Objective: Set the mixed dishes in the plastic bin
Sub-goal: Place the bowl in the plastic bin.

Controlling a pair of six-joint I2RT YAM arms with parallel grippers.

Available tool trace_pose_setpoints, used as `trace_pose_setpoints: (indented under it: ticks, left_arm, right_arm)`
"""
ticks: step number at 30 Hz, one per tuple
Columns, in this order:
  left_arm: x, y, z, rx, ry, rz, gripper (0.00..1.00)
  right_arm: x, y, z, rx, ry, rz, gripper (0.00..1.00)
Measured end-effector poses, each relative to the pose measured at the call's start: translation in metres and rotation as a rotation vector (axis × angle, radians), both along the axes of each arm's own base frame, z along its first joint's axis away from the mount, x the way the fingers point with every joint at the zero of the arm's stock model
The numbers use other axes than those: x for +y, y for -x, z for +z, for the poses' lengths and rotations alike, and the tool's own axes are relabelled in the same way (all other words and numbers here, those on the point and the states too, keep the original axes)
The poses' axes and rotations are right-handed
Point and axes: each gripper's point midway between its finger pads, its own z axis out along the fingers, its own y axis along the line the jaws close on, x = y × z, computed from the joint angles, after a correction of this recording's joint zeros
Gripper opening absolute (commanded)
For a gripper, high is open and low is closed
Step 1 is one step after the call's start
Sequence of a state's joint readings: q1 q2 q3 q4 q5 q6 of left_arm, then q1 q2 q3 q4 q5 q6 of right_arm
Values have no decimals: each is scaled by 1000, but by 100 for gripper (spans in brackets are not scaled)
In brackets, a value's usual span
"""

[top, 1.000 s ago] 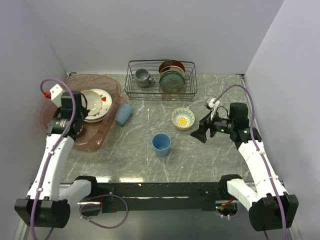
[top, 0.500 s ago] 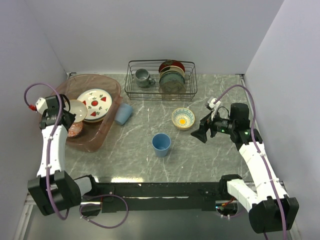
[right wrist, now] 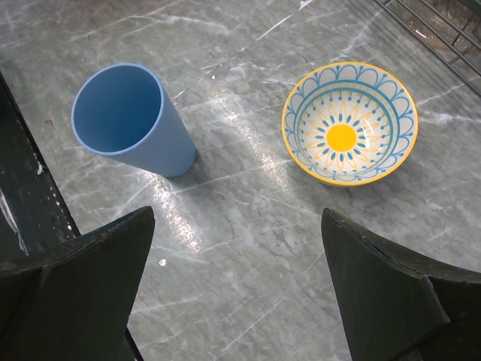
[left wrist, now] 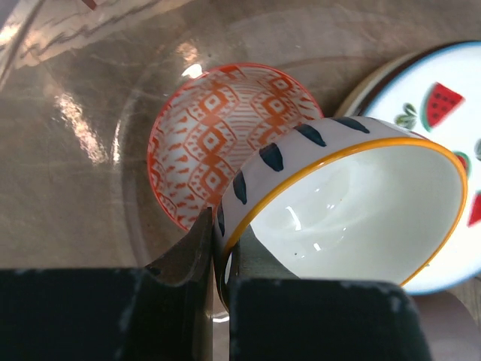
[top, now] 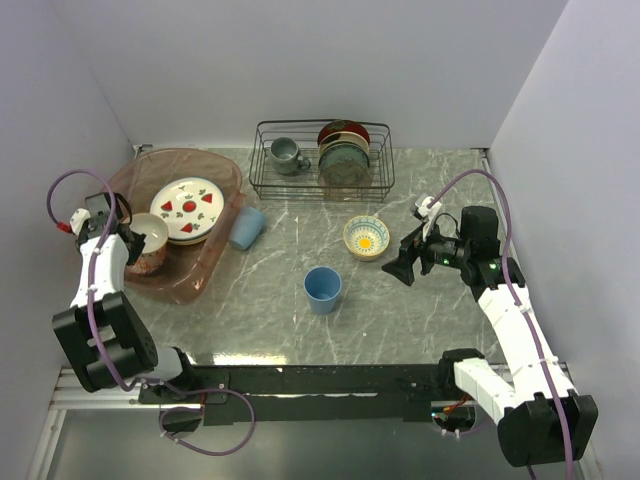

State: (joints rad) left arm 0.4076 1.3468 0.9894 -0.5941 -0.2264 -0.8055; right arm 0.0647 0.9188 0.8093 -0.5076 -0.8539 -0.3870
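Plastic bin (top: 195, 275): upper left of the overhead view, on the grey marbled table (top: 420, 330).

Inside it:
- White plate with red fruit marks (top: 188, 208) near the middle, a tan rim showing under it.
- Red-patterned bowl (left wrist: 199, 143) on the bin floor, toward the frame's left edge.
- Cream bowl (left wrist: 353, 203), dark dashes and an orange rim, tilted above the red-patterned bowl. In the wrist view it covers part of that bowl and the plate's edge.

Left gripper (left wrist: 218, 242): pinches the cream bowl's rim, fingers pressed onto its wall.

Outside the bin:
- Light-blue cup (top: 247, 227) lying against the bin's right wall.
- Second light-blue cup (top: 322, 290) upright at centre frame.
- Yellow-and-blue bowl (top: 366, 237) right of centre.

Right gripper (top: 402, 268): jaws spread wide, holding nothing, just right of that bowl.

Black wire rack (top: 305, 180): top centre, with a grey mug (top: 286, 154) and dark plates (top: 343, 158).
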Motion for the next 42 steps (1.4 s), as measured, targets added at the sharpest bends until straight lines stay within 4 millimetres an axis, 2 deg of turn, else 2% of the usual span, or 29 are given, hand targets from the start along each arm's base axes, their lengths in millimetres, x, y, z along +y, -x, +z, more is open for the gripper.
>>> trace_pose_setpoints:
  ticks: [5,18,27,28,36,39,42]
  left_arm:
    - [6,4,-12,31,12,19,3]
    - [14,8,-29,80,26,41,10]
    - [16,10,-31,91,23,35,22]
    - [16,10,-31,91,23,34,26]
    - [18,10,-31,89,20,37,28]
    - [18,10,-31,90,20,37,36]
    - [18,10,-29,85,20,36,49]
  right_arm:
    - [0,0,0,0,0,0,100]
    - [-1,-1,0,-1,4,-4,100]
    - [-3,-2,-1,-1,7,-16,100]
    - [-3,-2,-1,-1,8,-17,100]
    - [-5,-3,-1,-1,12,-25,100]
    - [-5,-4,-1,-1,13,-28,100]
    - [-6,-4,-2,-1,14,-31,100]
